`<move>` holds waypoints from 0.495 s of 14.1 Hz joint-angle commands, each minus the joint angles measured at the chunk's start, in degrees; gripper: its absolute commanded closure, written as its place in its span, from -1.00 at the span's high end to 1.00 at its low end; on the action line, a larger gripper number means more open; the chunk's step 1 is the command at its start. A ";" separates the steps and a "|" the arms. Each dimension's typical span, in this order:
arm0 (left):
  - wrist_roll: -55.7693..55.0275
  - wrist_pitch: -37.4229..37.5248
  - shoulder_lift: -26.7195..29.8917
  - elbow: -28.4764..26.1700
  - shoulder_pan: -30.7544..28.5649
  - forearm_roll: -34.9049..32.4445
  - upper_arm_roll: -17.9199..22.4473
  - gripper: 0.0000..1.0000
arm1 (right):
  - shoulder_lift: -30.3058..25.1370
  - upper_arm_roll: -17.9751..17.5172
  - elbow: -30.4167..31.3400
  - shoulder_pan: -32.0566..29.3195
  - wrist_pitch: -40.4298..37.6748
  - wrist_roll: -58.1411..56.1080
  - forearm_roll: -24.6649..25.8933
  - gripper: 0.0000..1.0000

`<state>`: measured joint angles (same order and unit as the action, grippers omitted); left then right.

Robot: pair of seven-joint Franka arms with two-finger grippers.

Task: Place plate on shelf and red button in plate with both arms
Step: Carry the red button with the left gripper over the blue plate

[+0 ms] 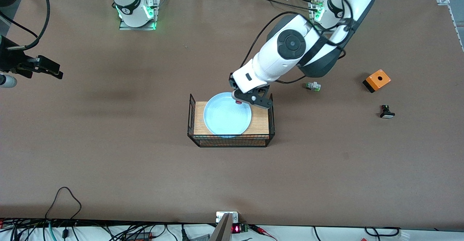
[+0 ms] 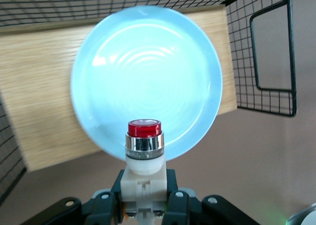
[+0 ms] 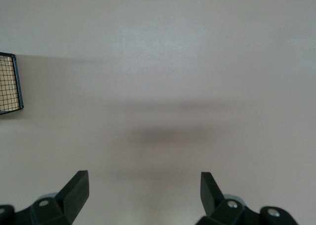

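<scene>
Plate (image 1: pixel 226 119): pale blue, round, shallow, glossy; lying flat on the wooden base of the wire basket (image 1: pixel 191 119) at mid-table.
Plate handling: likely stiff, slippery and breakable; best taken at the rim, no other purchase visible.
Red button (image 2: pixel 143 153): pinched by its cream body in the left gripper (image 2: pixel 143 198), hanging over the plate's edge farthest from the front camera.
Button handling: probably light and rigid; chrome collar and red cap look slick, so the squarish cream body seems the sound place to grip.
Button axis: long axis running out from the fingers, red cap leading, aimed down toward the plate.
Left gripper: closed on the button, fingers either side of the body.
Right gripper (image 3: pixel 144 188): fingers spread wide, nothing between them; waiting over bare table toward the right arm's end, well apart from the basket.
</scene>
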<state>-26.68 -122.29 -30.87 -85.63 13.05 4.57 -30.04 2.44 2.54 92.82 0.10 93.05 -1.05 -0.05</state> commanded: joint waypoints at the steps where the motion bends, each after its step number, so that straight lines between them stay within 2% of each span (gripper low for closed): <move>1: 0.31 -5.30 -3.83 1.87 0.22 0.00 0.68 -0.67 | -0.33 -0.26 -0.53 -0.01 -0.15 -0.09 0.41 1.00; 4: 0.31 -10.85 -6.91 1.87 0.40 -2.70 0.68 -0.67 | -0.24 -0.26 -0.53 -0.19 -0.15 0.18 0.40 1.00; 6: 0.31 -11.39 -7.54 1.87 0.31 -4.74 0.59 -0.64 | -0.24 -0.17 -0.53 -0.19 -0.15 0.09 0.40 1.00; 7: 0.22 -11.48 -7.54 1.87 0.31 -4.83 0.59 -0.51 | -0.24 -0.25 -0.53 -0.19 -0.15 0.17 0.32 1.00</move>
<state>-26.55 -133.67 -37.68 -85.53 13.02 1.31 -29.35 2.44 2.54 92.79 0.09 93.06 -1.05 -0.05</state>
